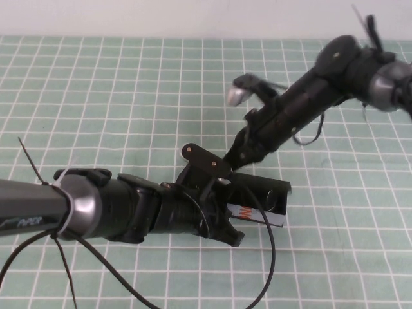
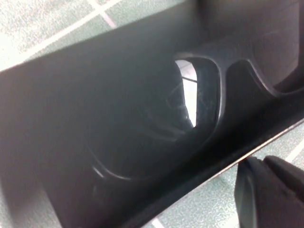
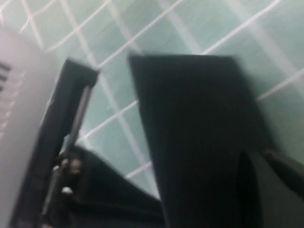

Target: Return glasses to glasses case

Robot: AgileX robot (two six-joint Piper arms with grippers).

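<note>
glasses (image 2: pixel 190 109) lie inside the case (image 1: pixel 273 193); right claw (image 1: pixel 233 158) pressed together on its flap, left claw (image 1: pixel 222 222) unclear, flap could slip

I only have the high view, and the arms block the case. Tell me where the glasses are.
Observer: The left wrist view shows the glasses lying inside the glasses case, with one tinted lens in plain sight.
Operator: Report the left gripper.
Observer: The left gripper hangs close over the open case. In its own camera, the case interior nearly fills the picture.
Operator: Now the right gripper.
Observer: The right gripper is at the far side of the case with its jaws shut. Its wrist view shows the black flap lid standing right against it. I cannot tell whether the lid is pinched.
</note>
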